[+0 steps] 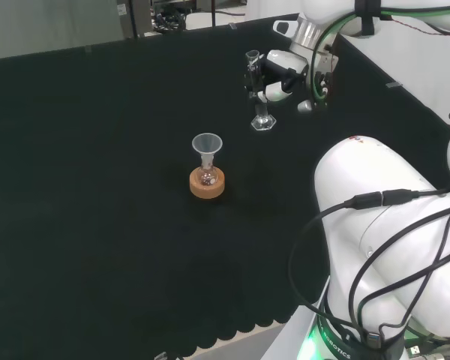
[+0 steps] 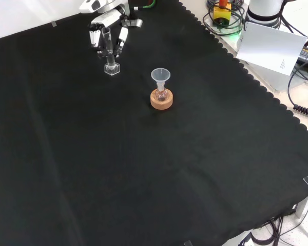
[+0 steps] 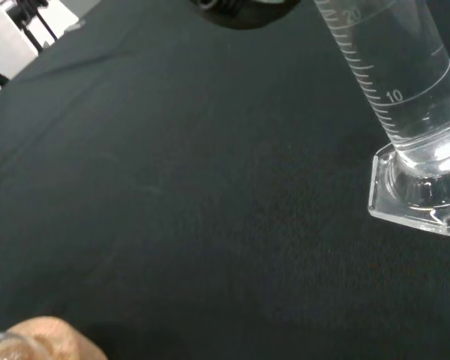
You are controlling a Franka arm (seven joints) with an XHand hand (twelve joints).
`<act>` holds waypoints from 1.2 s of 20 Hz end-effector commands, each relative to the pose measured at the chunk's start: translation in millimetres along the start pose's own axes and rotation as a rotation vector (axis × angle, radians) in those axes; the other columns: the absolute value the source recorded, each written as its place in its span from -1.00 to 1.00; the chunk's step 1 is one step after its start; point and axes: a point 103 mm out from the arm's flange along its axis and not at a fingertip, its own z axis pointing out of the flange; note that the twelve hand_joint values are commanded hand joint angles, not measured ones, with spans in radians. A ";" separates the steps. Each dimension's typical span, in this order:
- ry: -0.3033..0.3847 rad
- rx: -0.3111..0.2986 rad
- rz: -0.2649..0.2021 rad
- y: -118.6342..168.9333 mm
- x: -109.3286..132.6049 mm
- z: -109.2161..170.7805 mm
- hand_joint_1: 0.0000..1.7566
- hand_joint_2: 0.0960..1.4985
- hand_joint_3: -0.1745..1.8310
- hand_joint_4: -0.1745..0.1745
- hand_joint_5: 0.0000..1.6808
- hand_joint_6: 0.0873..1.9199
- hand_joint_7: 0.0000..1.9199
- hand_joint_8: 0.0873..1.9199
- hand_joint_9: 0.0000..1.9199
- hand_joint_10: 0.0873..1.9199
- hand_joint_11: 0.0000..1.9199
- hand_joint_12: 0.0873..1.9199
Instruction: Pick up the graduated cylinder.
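A: What carries it all?
B: A table (image 2: pixel 143 174) under black cloth.
A: And on the cloth?
B: A cork stand (image 2: pixel 161 99) holding a small flask with a funnel. In the front view the cylinder (image 2: pixel 111 59) is held in the gripper up-left of the stand, well apart, its clear foot off the cloth.

From behind the arm's base we look over its big white links (image 1: pixel 390 225) at the black cloth (image 1: pixel 97 187). From the opposite front side we look down. The wrist camera sits very near the clear glass graduated cylinder (image 3: pixel 405 97), which both wider views share.
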 end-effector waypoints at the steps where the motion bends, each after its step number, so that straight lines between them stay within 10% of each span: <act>1: -0.092 0.104 0.030 -24.0 20.2 -9.5 0.39 0.49 -0.83 -0.57 0.12 0.07 -0.01 0.02 0.42 -1.00 0.24 -0.17; 5: -0.157 0.181 0.067 -44.9 37.0 -12.6 0.39 0.46 -0.83 0.17 0.19 0.01 0.01 0.00 0.44 -1.00 0.25 -0.18; 24: -0.349 0.454 0.144 -99.3 89.8 -4.5 0.39 0.44 -0.83 0.25 0.20 -0.02 0.06 -0.06 0.48 -1.00 0.28 -0.19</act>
